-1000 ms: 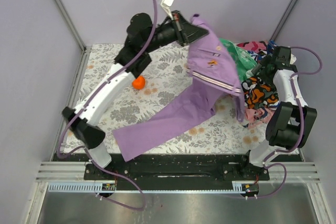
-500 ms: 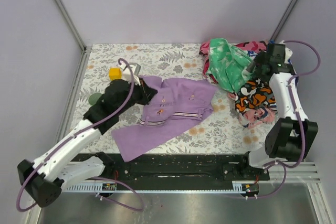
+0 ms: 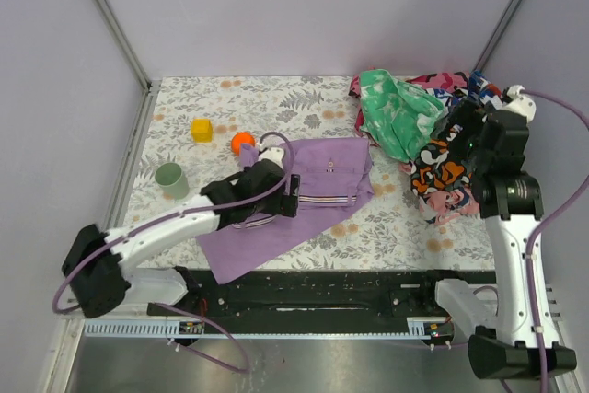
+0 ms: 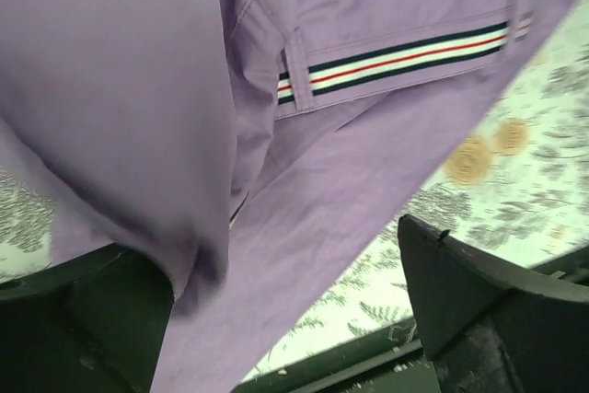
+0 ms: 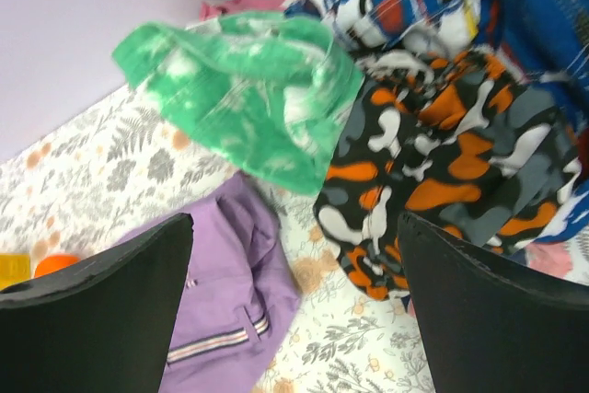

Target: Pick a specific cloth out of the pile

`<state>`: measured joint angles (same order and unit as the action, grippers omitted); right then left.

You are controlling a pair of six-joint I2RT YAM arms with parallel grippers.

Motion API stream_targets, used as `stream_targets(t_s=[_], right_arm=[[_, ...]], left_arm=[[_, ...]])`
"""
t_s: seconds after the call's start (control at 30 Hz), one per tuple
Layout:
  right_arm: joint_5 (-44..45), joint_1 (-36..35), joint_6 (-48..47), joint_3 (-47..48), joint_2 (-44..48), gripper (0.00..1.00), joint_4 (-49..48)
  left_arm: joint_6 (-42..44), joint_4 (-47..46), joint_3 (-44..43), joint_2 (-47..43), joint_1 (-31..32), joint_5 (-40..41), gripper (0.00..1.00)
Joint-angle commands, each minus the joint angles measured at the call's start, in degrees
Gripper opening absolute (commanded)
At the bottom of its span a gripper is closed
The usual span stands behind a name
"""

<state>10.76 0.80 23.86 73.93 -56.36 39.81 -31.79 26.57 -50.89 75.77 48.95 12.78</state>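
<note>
The cloth, a lilac shirt with a striped band, lies flat on the flowered table, left of the pile. My left gripper sits low over the cloth's left part, jaws wide apart. In the left wrist view the cloth fills much of the frame, and a fold hangs against the left finger; the left gripper is open. My right gripper hovers above the pile, open and empty. Below it are the green-white cloth and the orange-black cloth.
A yellow block, an orange ball and a green cup stand left of the cloth. The pile lies against the back right corner, by the right wall. A black rail runs along the near edge.
The left arm carried the lilac cloth down from high at the back to the table, drew it leftward, and its jaws opened. The right arm rose above the pile.
</note>
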Motion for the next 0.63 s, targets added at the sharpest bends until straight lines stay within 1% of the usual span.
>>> stream_targets(t_s=[0.0, 0.1, 0.17, 0.27, 0.4, 0.5, 0.6], right_arm=[[-10.58, -0.01, 1.45, -12.29, 6.24, 1.0, -6.83], [-13.39, -0.01, 3.3, -20.03, 12.92, 1.0, -12.28], [-15.41, -0.01, 3.3, -23.55, 16.09, 0.99, -15.1], [-16.56, -0.01, 3.48, -26.02, 18.38, 1.0, -15.56], [-16.48, 0.08, 2.69, -27.87, 19.44, 0.99, -15.55], [-15.42, -0.01, 2.69, -29.45, 20.5, 1.0, -16.78], [-16.38, -0.01, 2.77, -30.16, 20.94, 0.99, -17.22]], left_arm=[[-2.39, 4.1, -2.73, -16.93, 1.15, 8.05, 0.99], [-5.11, 8.39, -0.44, -27.48, 1.24, 11.82, 0.99], [-6.17, 11.47, 0.88, -33.02, 1.15, 13.58, 0.99], [-9.24, 15.52, 2.37, -38.84, 1.24, 15.96, 0.99], [-10.48, 16.76, 4.39, -43.85, 1.24, 15.35, 0.99], [-10.92, 16.85, 5.63, -45.53, 1.24, 16.49, 0.99], [-11.28, 17.03, 5.81, -46.23, 1.15, 16.32, 0.99]])
